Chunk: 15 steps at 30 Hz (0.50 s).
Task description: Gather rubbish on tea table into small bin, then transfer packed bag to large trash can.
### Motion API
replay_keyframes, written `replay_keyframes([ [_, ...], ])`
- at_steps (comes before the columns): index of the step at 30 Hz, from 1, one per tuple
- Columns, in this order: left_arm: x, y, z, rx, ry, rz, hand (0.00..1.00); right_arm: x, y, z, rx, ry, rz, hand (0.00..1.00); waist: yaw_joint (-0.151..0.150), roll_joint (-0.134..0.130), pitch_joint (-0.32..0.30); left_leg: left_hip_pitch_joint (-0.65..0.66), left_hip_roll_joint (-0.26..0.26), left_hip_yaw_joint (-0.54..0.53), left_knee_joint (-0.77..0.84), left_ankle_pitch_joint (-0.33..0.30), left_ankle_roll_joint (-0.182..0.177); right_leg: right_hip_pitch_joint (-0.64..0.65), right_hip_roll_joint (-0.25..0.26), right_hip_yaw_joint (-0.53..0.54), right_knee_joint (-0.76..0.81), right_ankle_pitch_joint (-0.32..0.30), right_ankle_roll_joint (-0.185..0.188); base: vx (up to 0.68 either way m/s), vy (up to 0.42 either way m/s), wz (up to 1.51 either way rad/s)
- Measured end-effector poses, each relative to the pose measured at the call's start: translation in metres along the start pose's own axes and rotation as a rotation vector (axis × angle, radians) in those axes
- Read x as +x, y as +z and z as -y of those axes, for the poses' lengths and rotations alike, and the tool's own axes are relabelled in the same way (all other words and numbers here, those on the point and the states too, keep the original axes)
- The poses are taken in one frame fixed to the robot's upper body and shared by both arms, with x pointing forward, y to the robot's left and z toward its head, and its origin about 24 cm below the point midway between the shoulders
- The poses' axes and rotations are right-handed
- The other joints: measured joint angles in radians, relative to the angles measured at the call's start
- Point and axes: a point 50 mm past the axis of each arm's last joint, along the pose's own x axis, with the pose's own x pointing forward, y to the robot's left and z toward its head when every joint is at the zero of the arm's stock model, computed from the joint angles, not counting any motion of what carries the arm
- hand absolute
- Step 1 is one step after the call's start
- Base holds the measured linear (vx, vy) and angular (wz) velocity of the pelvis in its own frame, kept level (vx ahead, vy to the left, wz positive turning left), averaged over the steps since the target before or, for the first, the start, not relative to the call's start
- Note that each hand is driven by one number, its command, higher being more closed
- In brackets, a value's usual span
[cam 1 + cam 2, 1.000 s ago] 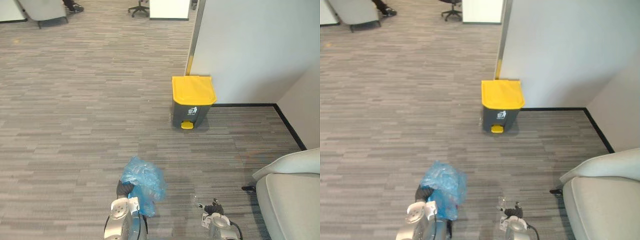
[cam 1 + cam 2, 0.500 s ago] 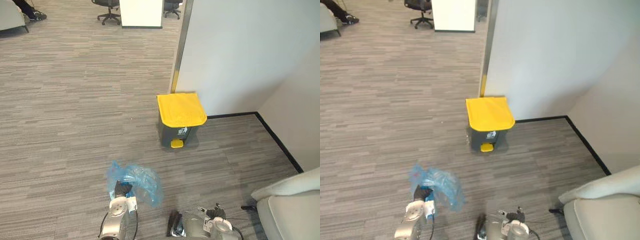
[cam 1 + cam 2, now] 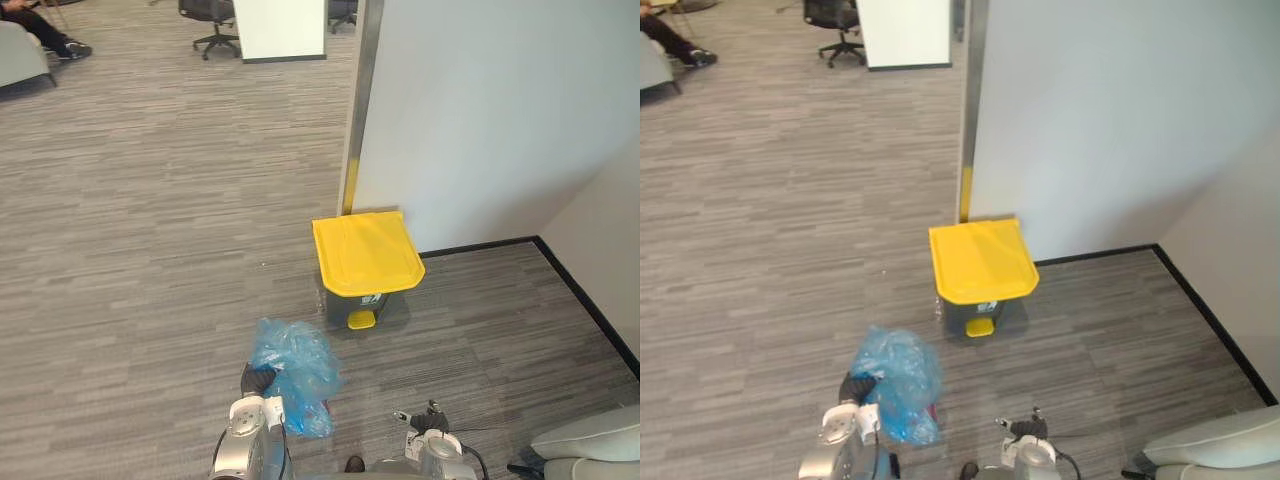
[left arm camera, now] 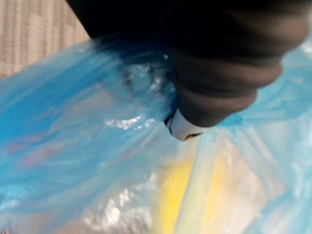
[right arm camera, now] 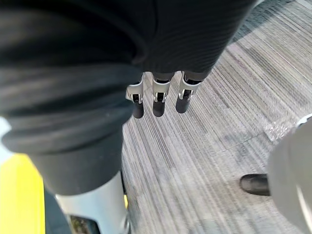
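Note:
A crumpled blue plastic rubbish bag hangs just above the grey carpet, and my left hand is shut on its gathered top. In the left wrist view the bag billows around the hand's dark cover, with something yellow showing through the film. The large trash can, dark grey with a shut yellow lid and a yellow pedal, stands against the white wall a short way ahead and to the right of the bag. My right hand hangs low on my right side, its fingers straight and holding nothing.
A white wall with a metal corner post rises behind the can, and a black skirting runs along the floor. A pale sofa is at the lower right. An office chair and a seated person's legs are far back.
The whole view has shifted as I moved; the trash can now lies nearer and lower in the picture. The bag remains in my left hand.

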Motion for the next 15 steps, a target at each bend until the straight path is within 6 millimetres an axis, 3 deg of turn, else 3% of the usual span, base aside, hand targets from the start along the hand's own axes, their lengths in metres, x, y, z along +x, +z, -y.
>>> replay_keyframes([
  [2,0.000,0.000,-0.002,0.001,0.011,0.000,1.00,-0.002,-0.005,-0.002,0.001,0.006,-0.011,0.00,0.000,-0.028,-0.017,0.043,-0.039,0.064,-0.045,-0.019,0.020,-0.021,-0.054,0.033,0.053,-0.022,0.037,0.29,0.244,-0.55],
  [4,-0.001,-0.002,-0.002,0.006,0.011,-0.004,1.00,-0.002,-0.006,-0.002,-0.001,0.005,-0.014,0.00,0.001,-0.026,-0.015,0.093,-0.064,0.092,-0.082,-0.047,0.036,-0.074,-0.084,0.045,0.192,-0.025,0.044,0.19,0.206,-0.51],
  [6,-0.003,-0.006,-0.005,0.016,0.023,-0.015,1.00,-0.003,-0.008,0.003,-0.006,-0.002,-0.012,0.00,-0.002,-0.016,-0.007,0.170,-0.086,0.115,-0.108,-0.079,0.047,-0.224,-0.126,0.047,0.537,0.044,0.100,0.17,0.179,-0.27],
  [8,-0.003,-0.006,-0.009,0.024,0.045,-0.014,1.00,-0.003,-0.008,0.004,-0.001,-0.007,-0.006,0.00,-0.013,-0.017,-0.004,0.224,-0.089,0.106,-0.110,-0.106,0.049,-0.282,-0.139,0.031,0.667,0.026,0.087,0.25,0.088,0.18],
  [10,-0.002,-0.004,-0.011,0.032,0.052,-0.008,1.00,-0.003,-0.008,0.005,0.000,-0.008,-0.005,0.00,-0.014,-0.022,-0.007,0.259,-0.089,0.096,-0.124,-0.127,0.040,-0.325,-0.142,-0.012,0.647,-0.007,0.079,0.28,0.001,0.29],
  [12,0.000,-0.002,-0.011,0.031,0.060,-0.002,1.00,-0.002,-0.002,0.005,0.014,-0.014,0.008,0.00,-0.024,-0.015,-0.002,0.294,-0.080,0.077,-0.144,-0.139,0.031,-0.361,-0.132,-0.062,0.529,-0.015,0.069,0.40,-0.092,0.29],
  [13,0.000,-0.002,-0.012,0.031,0.061,-0.002,1.00,-0.001,0.001,0.006,0.016,-0.016,0.013,0.00,-0.032,-0.006,0.002,0.328,-0.066,0.068,-0.167,-0.142,0.025,-0.371,-0.101,-0.084,0.406,-0.002,0.049,0.54,-0.166,0.41],
  [15,0.000,-0.002,-0.015,0.041,0.065,0.002,1.00,-0.002,-0.003,0.004,0.012,-0.012,0.001,0.00,-0.039,-0.029,-0.005,0.362,-0.076,0.035,-0.191,-0.152,0.008,-0.340,-0.071,-0.056,0.174,0.140,0.022,0.42,-0.157,0.41],
])
